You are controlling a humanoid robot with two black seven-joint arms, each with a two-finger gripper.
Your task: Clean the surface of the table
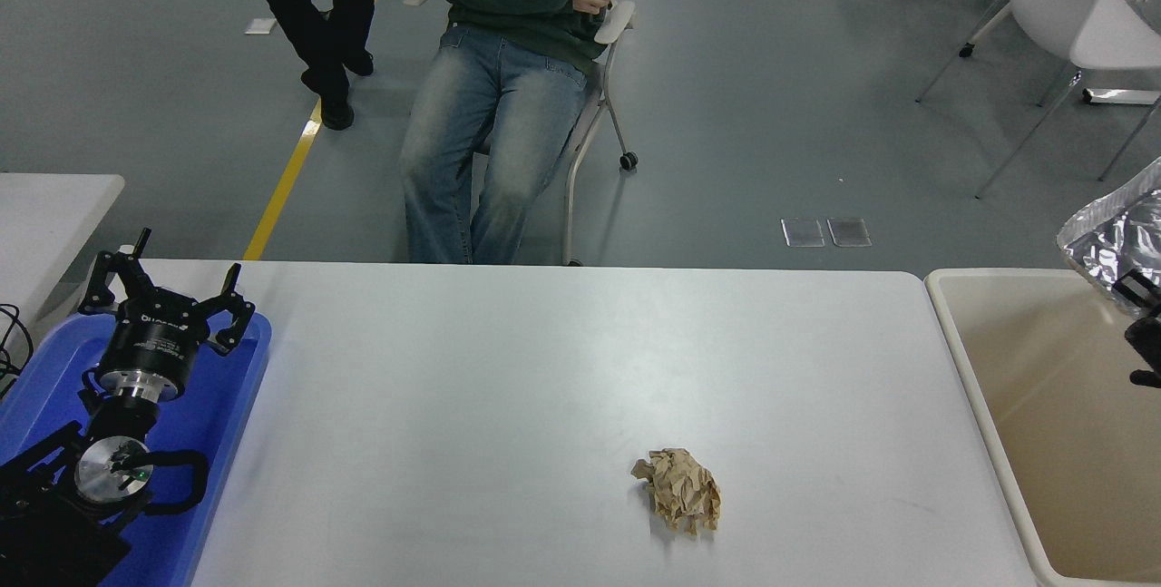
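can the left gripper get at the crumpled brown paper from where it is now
Probably yes, though it is a long reach. The left gripper hangs open over the blue tray, and only bare table surface lies between it and the crumpled brown paper.

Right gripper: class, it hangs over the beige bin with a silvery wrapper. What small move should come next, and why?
Probably let go. The right gripper holds the silvery wrapper above the beige bin, so releasing should drop it inside. A crumpled brown paper ball waits on the table surface; the left gripper sits parked over the blue tray.
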